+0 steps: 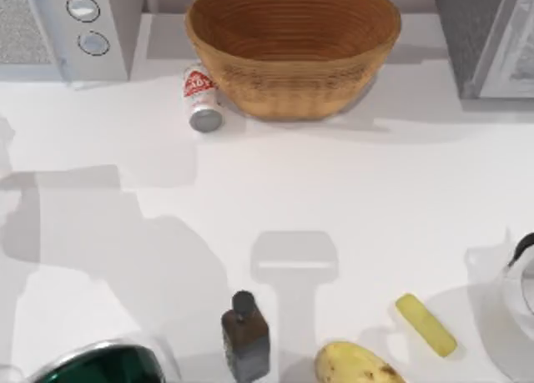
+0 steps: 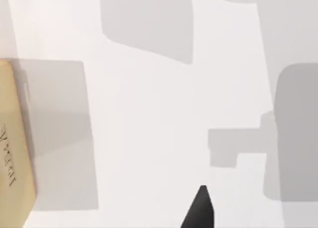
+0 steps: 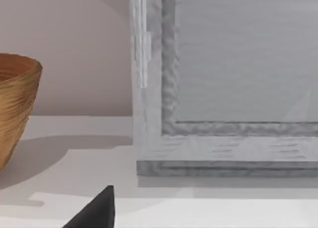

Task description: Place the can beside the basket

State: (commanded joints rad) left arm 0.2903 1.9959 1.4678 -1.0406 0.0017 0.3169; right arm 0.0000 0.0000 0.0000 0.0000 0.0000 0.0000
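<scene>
White tabletop (image 1: 275, 191) from above, crossed by soft grey shadows. At the far edge, centre: the basket (image 1: 292, 87), upright, ringed ribbing inside. Just beside its left wall: the can (image 1: 200, 95), lying on its side, grey metal end toward the near edge, red label facing up; touching the wicker or a hair apart, cannot tell. Far left corner: a pale appliance (image 1: 67, 28) with two round knobs. Far right corner: a grey framed appliance (image 1: 492, 37). Along the near edge, well apart from the can: a dark green silver-rimmed round object (image 1: 100, 365) at the left, a dark brown bottle (image 1: 245, 337) standing near the middle, a yellowish speckled fruit (image 1: 355, 365) just right of it, then a small yellow bar (image 1: 425, 325) lying at an angle.

Left wrist view: bare white table with blocky shadows, a tan box (image 2: 12, 143) with lettering at one edge, and one dark tip of the left gripper (image 2: 198, 210) over the surface, holding nothing visible. Jaw state: cannot tell.

Right wrist view: pinkish wall, the basket's side (image 3: 17, 104) resting on the table, the grey framed appliance (image 3: 223, 89) close ahead, and one dark tip of the right gripper (image 3: 94, 210) low over the table. Jaw state: cannot tell.
</scene>
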